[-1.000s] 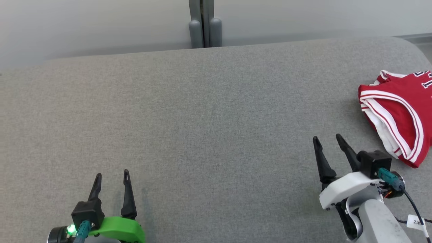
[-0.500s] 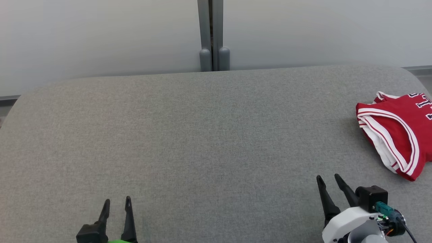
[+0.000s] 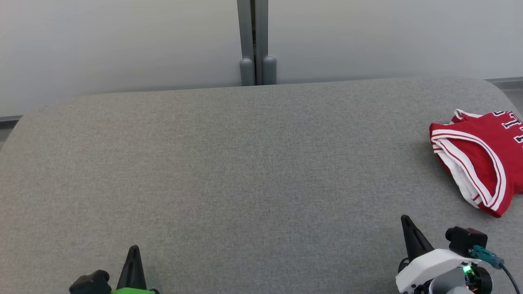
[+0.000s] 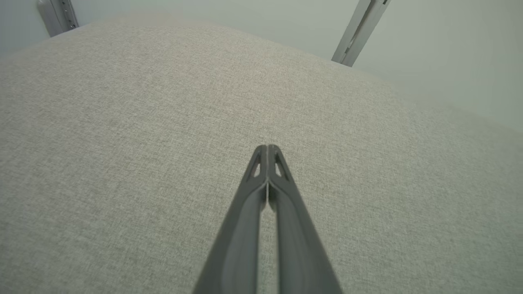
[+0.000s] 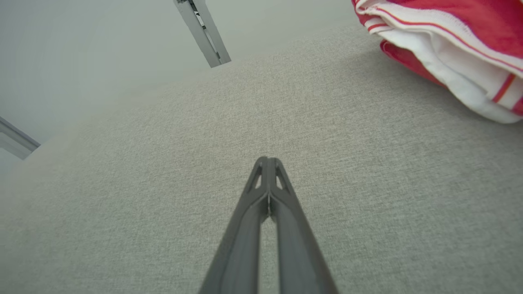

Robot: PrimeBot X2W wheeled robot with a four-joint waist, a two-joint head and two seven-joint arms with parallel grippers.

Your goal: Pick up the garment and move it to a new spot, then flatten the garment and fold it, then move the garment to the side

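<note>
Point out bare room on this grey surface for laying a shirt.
Free: the grey surface from its left edge to the red jersey, between the far posts and the left hand and right hand. Crowded: the right edge, by the jersey.

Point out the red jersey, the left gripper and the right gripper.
red jersey (image 3: 470,159), head view, red middle panel.
left gripper (image 4: 267,148), left wrist view, closed fingertips.
right gripper (image 5: 267,160), right wrist view, closed fingertips.

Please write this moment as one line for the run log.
left jaws: shut, empty | right jaws: shut, empty | red jersey: lying at right of grey surface, apart from both | phase: nothing held
</note>
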